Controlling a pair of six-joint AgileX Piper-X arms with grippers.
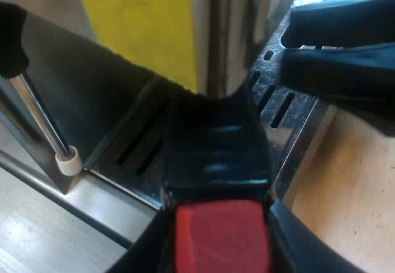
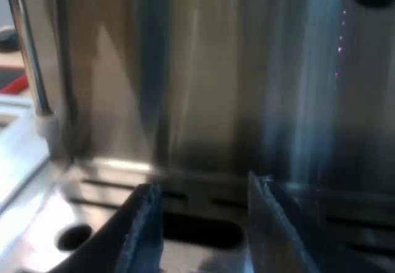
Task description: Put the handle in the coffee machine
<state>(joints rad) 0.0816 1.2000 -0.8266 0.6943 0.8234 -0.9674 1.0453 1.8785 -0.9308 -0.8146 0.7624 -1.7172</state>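
Note:
The holder's dark handle (image 1: 216, 155) runs from its red end (image 1: 221, 239) up to a shiny metal part (image 1: 231, 32) at the espresso machine's front. My left gripper (image 1: 220, 248) is shut on the handle, with a black finger (image 1: 145, 254) on each side of the red end. The handle hangs over the slotted drip tray (image 1: 133, 155). My right gripper (image 2: 203, 230) stands open just above the drip tray (image 2: 43, 223), facing the machine's steel front (image 2: 203, 69), with nothing between its fingers. It is also close beside the handle, over the tray (image 1: 339, 44).
A steam wand (image 1: 40, 118) with a white tip hangs beside the tray, near the handle. The wand (image 2: 28, 57) also stands near the right gripper. A yellow panel (image 1: 148, 20) shows above the tray. A wooden tabletop (image 1: 352, 193) lies past the tray's edge.

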